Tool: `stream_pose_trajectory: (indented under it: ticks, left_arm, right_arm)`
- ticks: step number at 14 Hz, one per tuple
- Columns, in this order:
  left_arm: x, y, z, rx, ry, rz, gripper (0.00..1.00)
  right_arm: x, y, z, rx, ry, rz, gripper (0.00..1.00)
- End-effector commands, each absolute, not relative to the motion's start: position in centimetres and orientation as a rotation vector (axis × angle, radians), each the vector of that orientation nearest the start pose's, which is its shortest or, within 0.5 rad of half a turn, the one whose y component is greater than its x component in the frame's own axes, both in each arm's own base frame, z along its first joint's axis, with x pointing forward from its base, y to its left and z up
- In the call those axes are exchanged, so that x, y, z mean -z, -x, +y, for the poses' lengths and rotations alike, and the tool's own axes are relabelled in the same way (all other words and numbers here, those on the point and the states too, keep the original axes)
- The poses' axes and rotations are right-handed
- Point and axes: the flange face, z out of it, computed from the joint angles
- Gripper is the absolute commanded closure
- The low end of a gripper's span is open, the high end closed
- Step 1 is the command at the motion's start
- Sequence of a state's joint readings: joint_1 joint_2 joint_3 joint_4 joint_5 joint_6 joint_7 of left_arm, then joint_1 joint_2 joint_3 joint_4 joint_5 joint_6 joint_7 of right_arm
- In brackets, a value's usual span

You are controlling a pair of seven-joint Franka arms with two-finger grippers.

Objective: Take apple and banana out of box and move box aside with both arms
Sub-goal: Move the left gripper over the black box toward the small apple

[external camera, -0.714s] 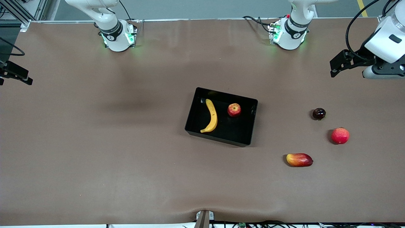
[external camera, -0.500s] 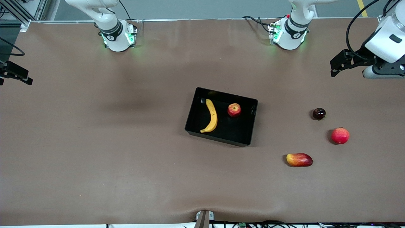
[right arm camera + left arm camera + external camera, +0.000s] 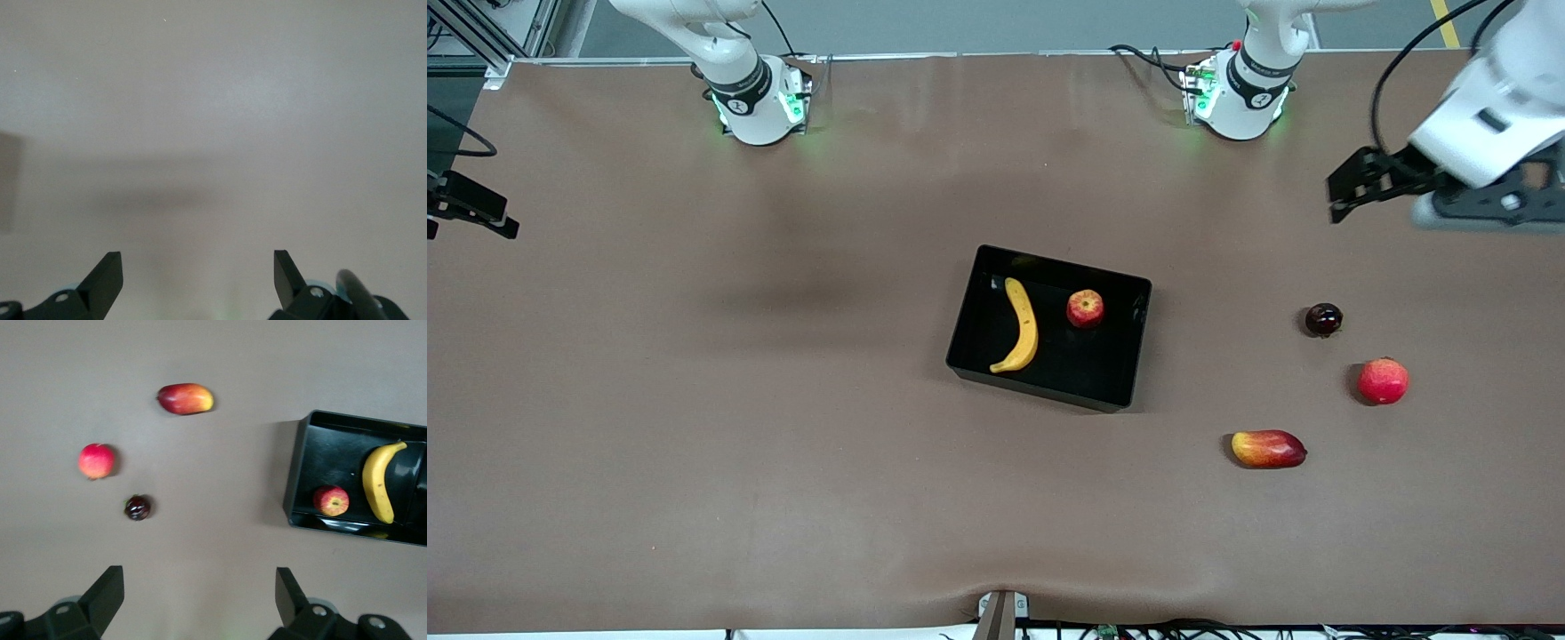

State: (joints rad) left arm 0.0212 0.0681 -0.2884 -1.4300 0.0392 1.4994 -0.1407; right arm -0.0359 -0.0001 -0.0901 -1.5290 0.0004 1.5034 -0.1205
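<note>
I hold both grippers, left gripper and right gripper, with jaws released over bare table, since apple and banana lie in the box.

- The left arm hangs in the air over the desk at its own end, its white wrist pointing straight down.
- The left claw has its two black fingers spread wide, gripping nothing.
- The right claw hovers above bare desk at the right arm's end, fingers wide apart and empty.
</note>
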Motion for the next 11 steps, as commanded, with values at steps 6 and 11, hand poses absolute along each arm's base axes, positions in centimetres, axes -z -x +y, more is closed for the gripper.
stream_pose_trajectory:
  ticks: [6, 11]
  left_arm:
    - [-52.0, -53.2, -27.0, 0.074, 3.15, 0.262, 0.0]
    - [-42.3, -51.8, -31.3, -0.019, 3.171, 0.267, 0.0]
  right_arm:
    - [-64.2, -54.3, -7.2, -0.039, 3.131, 0.038, 0.0]
    - [-63.8, -54.5, -7.3, -0.049, 3.13, 0.033, 0.0]
